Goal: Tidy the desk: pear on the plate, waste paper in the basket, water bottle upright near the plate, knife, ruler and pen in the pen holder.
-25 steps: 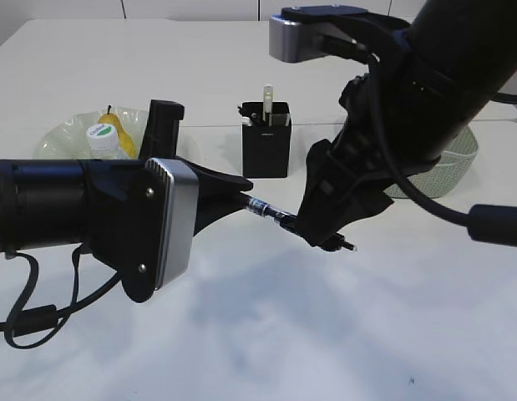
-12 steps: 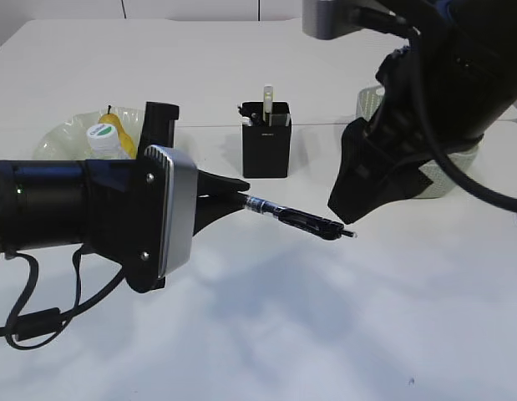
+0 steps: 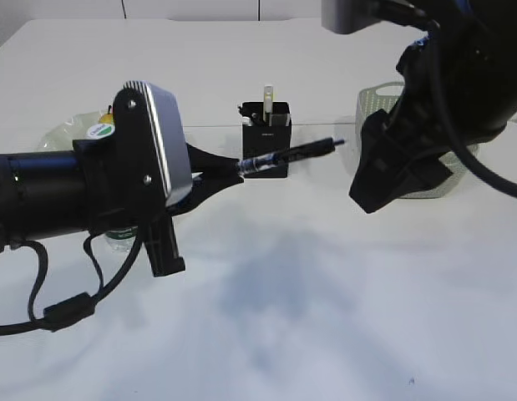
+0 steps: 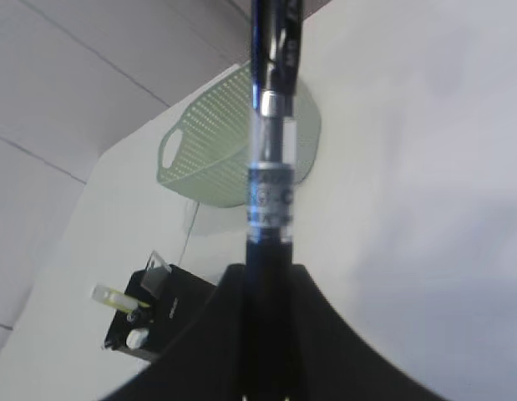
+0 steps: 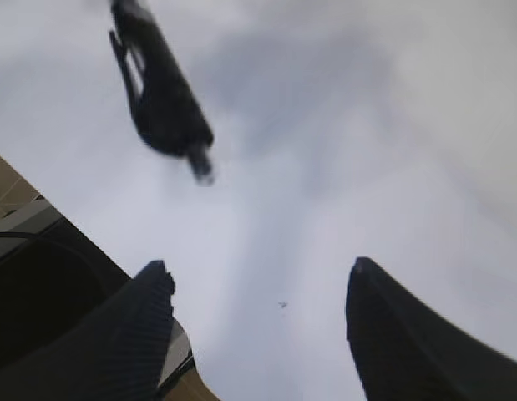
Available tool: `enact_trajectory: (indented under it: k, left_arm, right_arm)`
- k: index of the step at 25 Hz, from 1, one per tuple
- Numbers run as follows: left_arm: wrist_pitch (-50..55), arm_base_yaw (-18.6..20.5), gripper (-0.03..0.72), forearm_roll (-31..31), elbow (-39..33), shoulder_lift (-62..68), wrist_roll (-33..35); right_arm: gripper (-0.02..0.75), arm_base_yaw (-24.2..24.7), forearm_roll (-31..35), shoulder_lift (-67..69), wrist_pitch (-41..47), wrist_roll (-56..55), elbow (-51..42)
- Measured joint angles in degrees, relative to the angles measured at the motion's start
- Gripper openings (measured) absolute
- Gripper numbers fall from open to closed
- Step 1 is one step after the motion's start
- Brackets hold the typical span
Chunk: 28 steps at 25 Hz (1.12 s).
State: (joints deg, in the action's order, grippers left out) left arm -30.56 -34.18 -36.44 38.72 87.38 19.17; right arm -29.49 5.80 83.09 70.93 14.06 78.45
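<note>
Moved: since the earlier exterior frames the left arm has rolled its wrist and lifted, so the pen (image 3: pixel 285 156) now rides level in mid-frame where a second ago it slanted down toward the desk (image 3: pixel 325 317); the right arm has pulled back to the upper right.
Left gripper (image 3: pixel 233 170): nearly closed, pinching the pen by its front end, the rest of the barrel sticking out free.
Right gripper (image 5: pixel 258 288): jaws standing wide apart with nothing between them, only bare desk below; well clear of the pen's free end.
Pen axis: almost horizontal across the exterior frame, rising slightly to the right; button end at right of centre, held end at left.
Pen versus pen holder (image 3: pixel 266 139): the barrel crosses in front of the black box in this view, so the holder lies behind the pen's mid-length, not under its free end; whether it is touching or apart I cannot tell.
Left wrist view: pen (image 4: pixel 271 125) runs straight up the frame; pen holder (image 4: pixel 162 313) sits lower left, basket (image 4: pixel 233 138) upper centre beyond.
Nearer arm: the left, and it already has the pen.
Judgement: the pen needs tipping toward vertical, free end down, and carrying over the holder's open top.
Already in holder: a pale upright piece and some dark items.
</note>
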Motion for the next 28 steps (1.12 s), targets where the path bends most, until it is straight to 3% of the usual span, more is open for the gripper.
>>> enact_trajectory:
  k: [7,14,24,28]
  left_arm:
    - [0.0,0.0,0.055,13.3,0.0,0.0,-7.7]
    - [0.0,0.0,0.055,21.8,0.0,0.0,-14.4]
    - [-8.3,0.0,0.055,25.9,0.0,0.0,-25.9]
    - [-8.6,0.0,0.055,26.3,0.0,-0.4,-27.2]
  right_arm:
    - [0.484,0.0,-1.2,-0.8,0.0,-0.6,0.0]
    - [0.484,0.0,-1.2,-1.2,0.0,-0.8,0.0]
    - [0.484,0.0,-1.2,-1.2,0.1,-0.8,0.0]
    - [0.484,0.0,-1.2,-1.2,0.1,-0.8,0.0]
